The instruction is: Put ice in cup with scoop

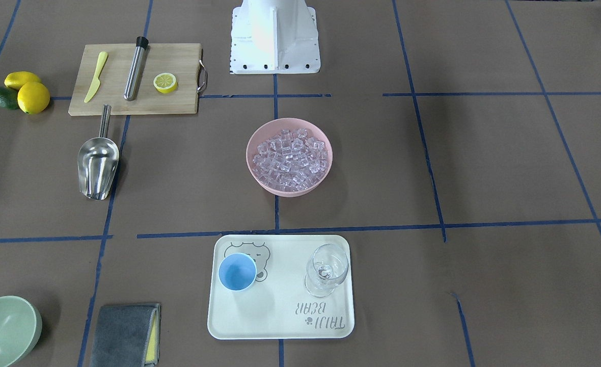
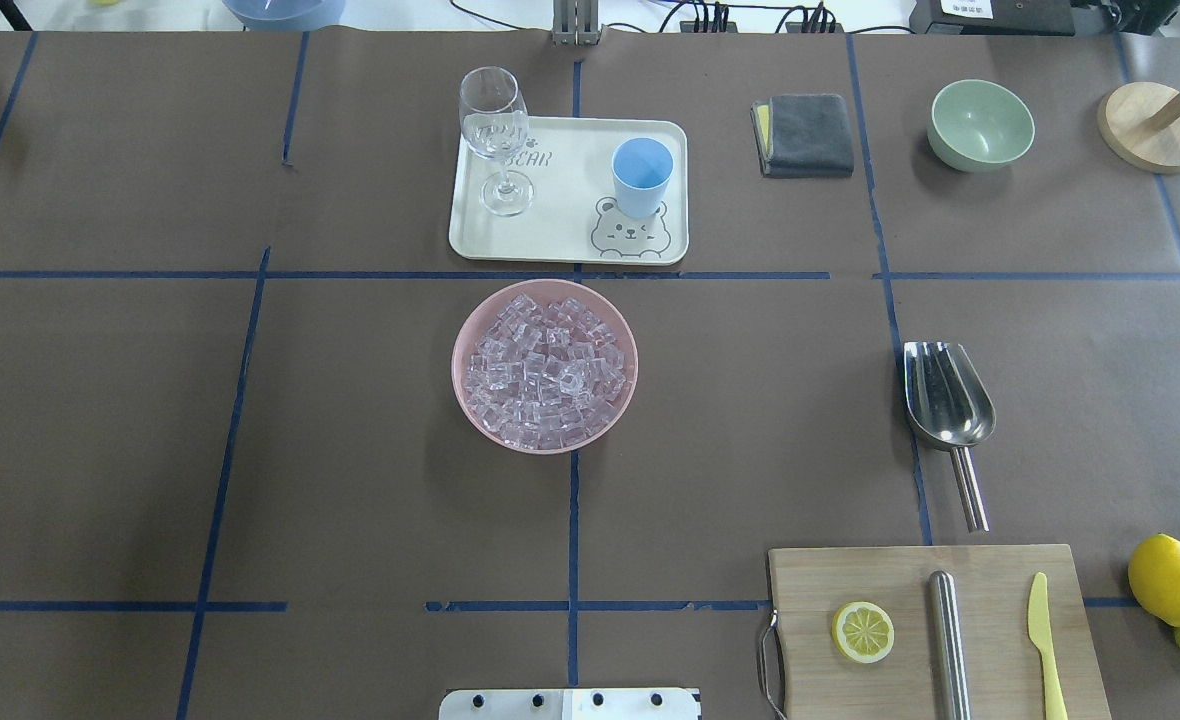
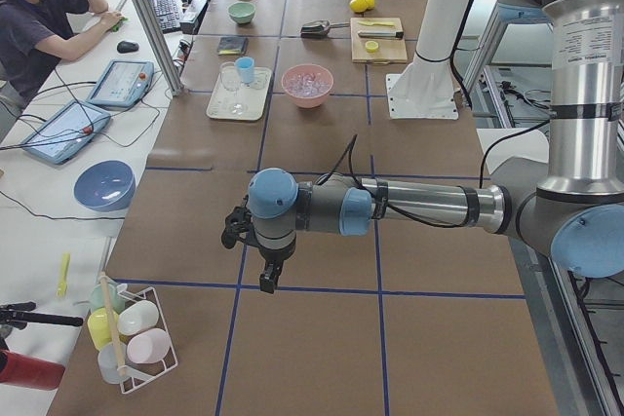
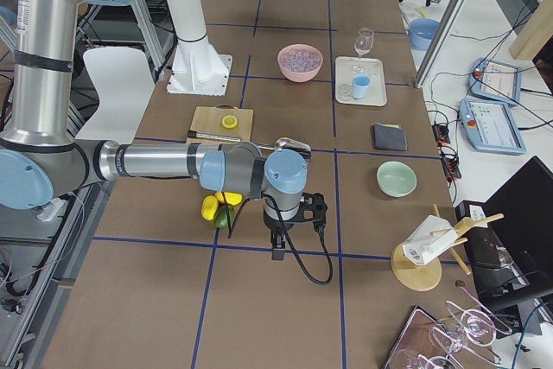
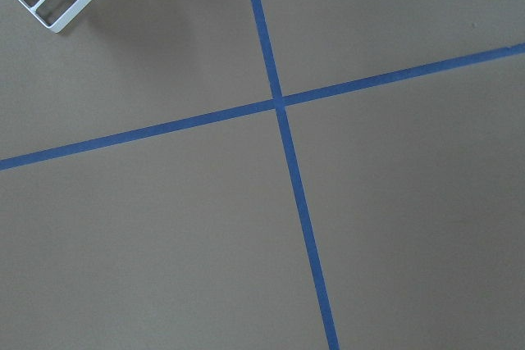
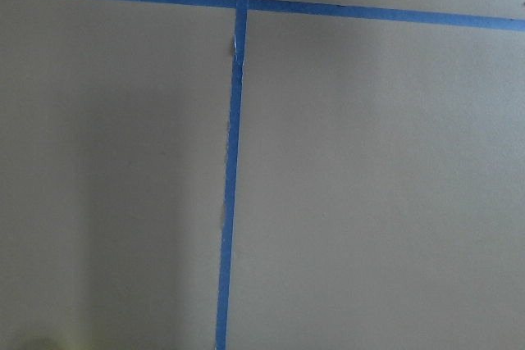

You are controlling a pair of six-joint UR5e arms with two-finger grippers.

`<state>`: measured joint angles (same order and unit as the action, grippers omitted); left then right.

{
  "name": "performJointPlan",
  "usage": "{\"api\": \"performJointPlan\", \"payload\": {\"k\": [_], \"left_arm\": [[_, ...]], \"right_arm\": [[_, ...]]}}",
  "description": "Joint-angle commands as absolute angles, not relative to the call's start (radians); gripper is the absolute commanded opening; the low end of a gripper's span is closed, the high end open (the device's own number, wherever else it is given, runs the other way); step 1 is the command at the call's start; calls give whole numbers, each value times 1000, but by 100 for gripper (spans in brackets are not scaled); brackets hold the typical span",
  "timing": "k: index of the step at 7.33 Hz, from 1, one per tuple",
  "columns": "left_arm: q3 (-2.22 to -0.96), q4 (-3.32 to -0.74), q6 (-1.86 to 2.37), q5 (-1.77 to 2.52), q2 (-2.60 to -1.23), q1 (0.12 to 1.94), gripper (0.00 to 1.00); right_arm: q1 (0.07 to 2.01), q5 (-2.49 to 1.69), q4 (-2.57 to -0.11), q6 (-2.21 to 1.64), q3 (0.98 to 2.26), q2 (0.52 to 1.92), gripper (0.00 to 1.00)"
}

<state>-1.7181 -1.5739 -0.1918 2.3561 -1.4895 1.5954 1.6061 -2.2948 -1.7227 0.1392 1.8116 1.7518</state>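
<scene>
**Grippers.** The left gripper hangs fingers-down over bare brown paper at the table's left end, well apart from all task items. The right gripper hangs likewise at the right end, near the lemons. Each appears only in a side view, so I cannot tell whether either is released or clenched. Nothing is seen in either one.

**Scoop.** The scoop lies flat on the table on the robot's right, partly over a blue tape line. Its long axis runs near-to-far from the robot, slightly slanted. The handle points back toward the robot and ends near the edge of the cutting board. The open trough mouth points toward the far side.

**Other task items.** The ice is heaped in the pink bowl at table centre. The cup stands upright on the white tray beyond the bowl, well apart from the wine glass on the same tray.

**View differences.** The overhead and front-facing views show the table items but no arm. Only the side views show the arms. Both wrist views show paper and crossing tape. The left wrist view adds the corner of a white wire rack.
</scene>
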Motion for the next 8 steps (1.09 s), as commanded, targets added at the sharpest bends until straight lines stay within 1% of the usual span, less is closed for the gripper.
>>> {"api": "performJointPlan", "payload": {"k": [1, 8], "left_arm": [[-1727, -1577, -193, 2355, -1489, 1592, 100], [-1732, -1578, -192, 2362, -1506, 1588, 100]], "right_arm": [[1606, -2295, -1724, 138, 1812, 1752, 100], [1591, -2296, -1724, 137, 1812, 1746, 100]]}}
